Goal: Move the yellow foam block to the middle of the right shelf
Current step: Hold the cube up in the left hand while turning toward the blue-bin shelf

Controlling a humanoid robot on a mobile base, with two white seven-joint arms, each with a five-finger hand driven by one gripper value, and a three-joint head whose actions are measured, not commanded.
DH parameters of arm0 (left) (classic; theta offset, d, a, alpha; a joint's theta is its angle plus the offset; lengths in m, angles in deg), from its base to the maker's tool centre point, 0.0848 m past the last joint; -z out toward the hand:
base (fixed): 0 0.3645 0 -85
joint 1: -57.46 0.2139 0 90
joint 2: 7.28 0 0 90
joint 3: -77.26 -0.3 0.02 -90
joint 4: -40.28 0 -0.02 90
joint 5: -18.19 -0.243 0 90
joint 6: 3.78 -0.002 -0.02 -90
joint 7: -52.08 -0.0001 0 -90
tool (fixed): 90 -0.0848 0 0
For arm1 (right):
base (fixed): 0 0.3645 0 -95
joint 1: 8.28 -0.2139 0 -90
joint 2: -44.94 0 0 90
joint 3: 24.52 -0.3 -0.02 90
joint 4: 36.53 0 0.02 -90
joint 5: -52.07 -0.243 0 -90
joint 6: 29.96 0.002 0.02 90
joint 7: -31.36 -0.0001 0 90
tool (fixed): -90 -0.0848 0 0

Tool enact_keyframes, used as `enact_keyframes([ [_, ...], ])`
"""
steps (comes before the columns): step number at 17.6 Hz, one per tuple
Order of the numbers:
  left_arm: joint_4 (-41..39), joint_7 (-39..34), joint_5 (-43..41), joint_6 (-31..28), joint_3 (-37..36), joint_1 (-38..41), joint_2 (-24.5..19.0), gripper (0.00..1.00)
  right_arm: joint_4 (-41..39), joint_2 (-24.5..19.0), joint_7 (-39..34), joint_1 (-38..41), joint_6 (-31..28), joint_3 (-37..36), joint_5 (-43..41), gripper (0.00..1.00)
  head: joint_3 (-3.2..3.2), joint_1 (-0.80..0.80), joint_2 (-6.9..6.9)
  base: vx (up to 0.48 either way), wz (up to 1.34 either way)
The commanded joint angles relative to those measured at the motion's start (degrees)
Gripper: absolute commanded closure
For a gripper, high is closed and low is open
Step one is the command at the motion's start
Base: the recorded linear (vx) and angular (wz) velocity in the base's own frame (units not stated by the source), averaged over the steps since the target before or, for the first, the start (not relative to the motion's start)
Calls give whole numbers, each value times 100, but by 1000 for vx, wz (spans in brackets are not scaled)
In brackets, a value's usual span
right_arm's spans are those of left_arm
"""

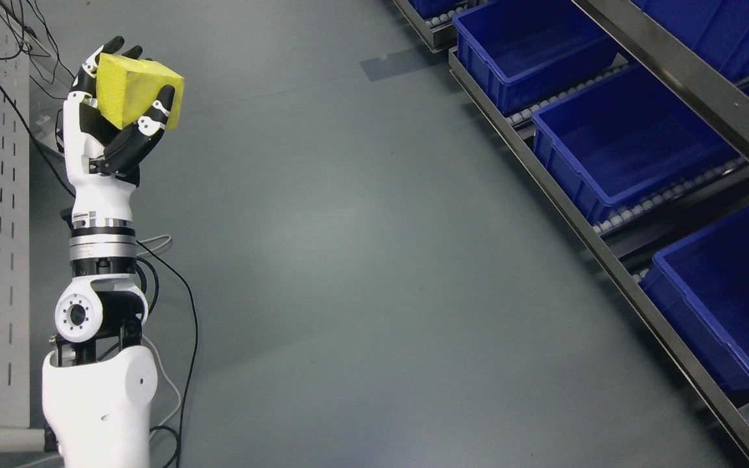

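Blue bins (pixel 615 140) in a row, grey floor (pixel 361 260), black cables (pixel 179 325) at left

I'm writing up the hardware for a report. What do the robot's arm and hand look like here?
Only the left arm shows. Its shells are glossy white, with a round white elbow joint, a silver and black ringed wrist band, and thin black cables trailing beside it. The left hand has a white back, a black palm and black fingers with white knuckle segments.

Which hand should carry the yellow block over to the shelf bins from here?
Left. The left hand already has its fingers closed around the yellow foam block, held up at the picture's left. The right arm is out of view. The blue bins sit across open floor, so the carry is probably long.
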Motion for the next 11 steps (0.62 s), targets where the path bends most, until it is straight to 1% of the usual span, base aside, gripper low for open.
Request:
enact_keyframes([
  [1, -7, 24, 0, -2, -6, -7, -166, 59, -100, 100, 3, -18, 4, 0, -167, 0, 0, 0, 0, 403, 4],
  [6, -7, 51, 0, -2, 20, -42, -193, 59, -100, 100, 3, -9, 4, 0, -167, 0, 0, 0, 0, 438, 19],
  [11, 2, 51, 0, -11, 3, -94, -193, 59, -100, 100, 3, -9, 4, 0, -167, 0, 0, 0, 0, 386, -216],
])
